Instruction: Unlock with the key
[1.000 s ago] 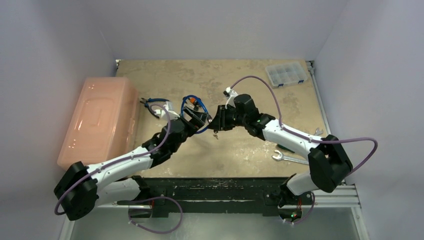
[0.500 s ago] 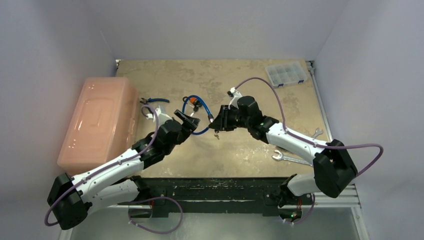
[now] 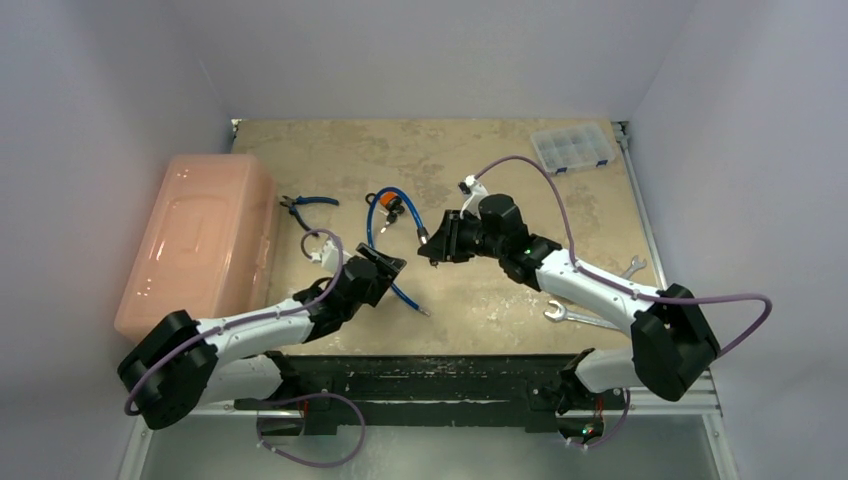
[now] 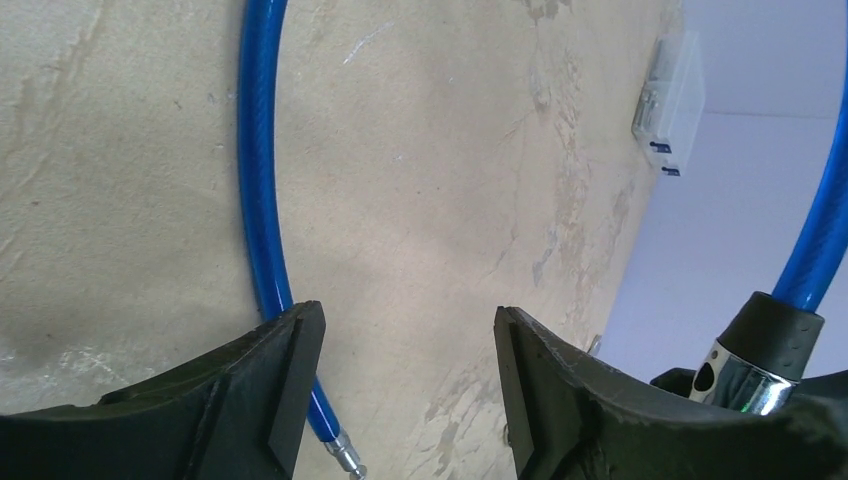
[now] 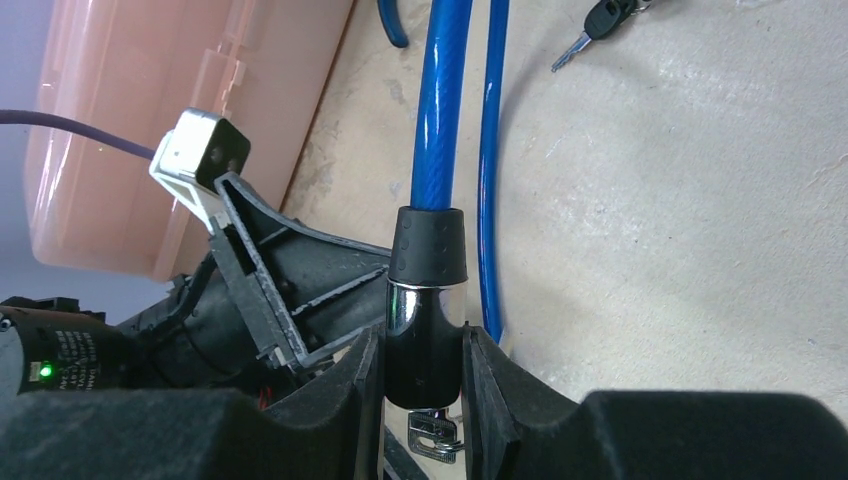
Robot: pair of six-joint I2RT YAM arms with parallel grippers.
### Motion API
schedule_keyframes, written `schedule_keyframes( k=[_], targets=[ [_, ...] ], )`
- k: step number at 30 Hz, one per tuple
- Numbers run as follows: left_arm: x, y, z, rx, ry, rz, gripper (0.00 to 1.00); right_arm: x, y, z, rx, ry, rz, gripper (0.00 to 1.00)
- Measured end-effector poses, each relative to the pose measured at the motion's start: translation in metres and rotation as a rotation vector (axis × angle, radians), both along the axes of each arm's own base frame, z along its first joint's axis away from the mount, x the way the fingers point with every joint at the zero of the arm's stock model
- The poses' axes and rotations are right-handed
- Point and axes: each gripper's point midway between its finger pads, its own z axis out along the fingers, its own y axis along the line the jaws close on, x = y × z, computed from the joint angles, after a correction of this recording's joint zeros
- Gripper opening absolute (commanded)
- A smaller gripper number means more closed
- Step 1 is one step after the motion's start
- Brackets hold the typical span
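The lock is a blue cable [image 3: 383, 225] with a chrome and black cylinder [image 5: 425, 330]. My right gripper [image 5: 423, 345] is shut on that cylinder and holds it above the table [image 3: 432, 245]. A silver key [image 5: 437, 437] shows just below the cylinder's end. The cable's other end, a metal pin [image 4: 345, 457], lies loose on the table [image 3: 424, 312], apart from the cylinder. My left gripper [image 4: 410, 320] is open with nothing between its fingers. It hovers low beside the cable [image 4: 260, 200], left of the pin [image 3: 388, 266].
A pink plastic box [image 3: 195, 240] fills the left side. Blue-handled pliers [image 3: 305, 203] lie near it. A second, black-headed key [image 5: 603, 18] rests by the cable loop. A clear organizer [image 3: 572, 148] sits at the back right. Two wrenches [image 3: 578, 318] lie front right.
My left gripper has drawn back from the cylinder toward its base, and its jaws have narrowed. The cable's pin end now lies free on the table. The right gripper has barely moved.
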Motion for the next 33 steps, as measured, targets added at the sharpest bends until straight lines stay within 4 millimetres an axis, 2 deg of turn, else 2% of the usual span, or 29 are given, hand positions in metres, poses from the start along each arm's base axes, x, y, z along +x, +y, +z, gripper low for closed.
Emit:
schedule_keyframes(
  k=[6, 11, 15, 20, 27, 33],
  targets=[
    [0.003, -0.005, -0.009, 0.053, -0.002, -0.041, 0.68, 0.001, -0.004, 0.001, -0.008, -0.007, -0.020, 0.00],
    [0.010, -0.015, -0.005, 0.145, -0.035, -0.118, 0.70, 0.008, -0.014, 0.002, -0.020, -0.023, -0.064, 0.00],
    [0.017, -0.028, -0.011, 0.234, -0.040, -0.209, 0.70, 0.012, -0.026, -0.008, -0.041, -0.008, -0.091, 0.00],
    [0.022, -0.041, -0.029, 0.342, -0.002, -0.306, 0.70, 0.016, -0.043, -0.025, -0.086, 0.026, -0.132, 0.00],
    [0.009, -0.027, -0.051, 0.433, 0.037, -0.356, 0.70, 0.026, -0.071, -0.027, -0.112, 0.015, -0.189, 0.00],
    [0.006, -0.003, -0.053, 0.529, 0.047, -0.327, 0.70, 0.026, -0.087, -0.042, -0.149, 0.034, -0.210, 0.00]
  ],
)
